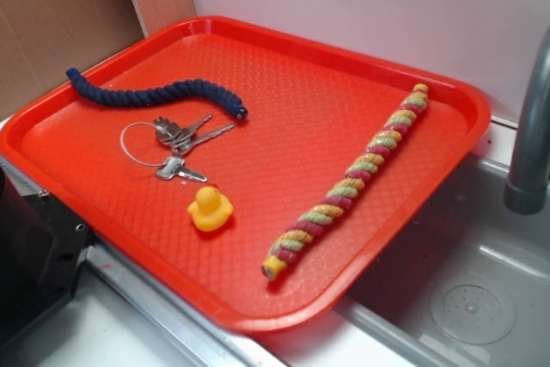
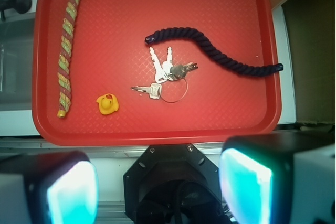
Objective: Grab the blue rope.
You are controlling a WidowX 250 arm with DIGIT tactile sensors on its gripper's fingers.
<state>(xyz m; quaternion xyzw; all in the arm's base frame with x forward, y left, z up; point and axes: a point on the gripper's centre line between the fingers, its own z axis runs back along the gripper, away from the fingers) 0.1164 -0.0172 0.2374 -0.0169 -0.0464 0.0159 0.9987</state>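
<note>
The blue rope (image 1: 155,94) lies curved at the back left of the red tray (image 1: 284,83), just behind a bunch of keys (image 1: 176,145). In the wrist view the blue rope (image 2: 215,51) lies in the tray's upper right part. My gripper (image 2: 157,190) shows only in the wrist view. It is open and empty, high above the robot base and off the tray's near edge, far from the rope. Its two fingers (image 2: 71,192) stand wide apart.
A yellow-red-green twisted rope (image 1: 352,180) lies along the tray's right side. A yellow rubber duck (image 1: 210,209) sits near the tray's front. The tray rests over a steel sink (image 1: 464,298) with a grey faucet (image 1: 533,126). The black robot base (image 1: 34,255) is at left.
</note>
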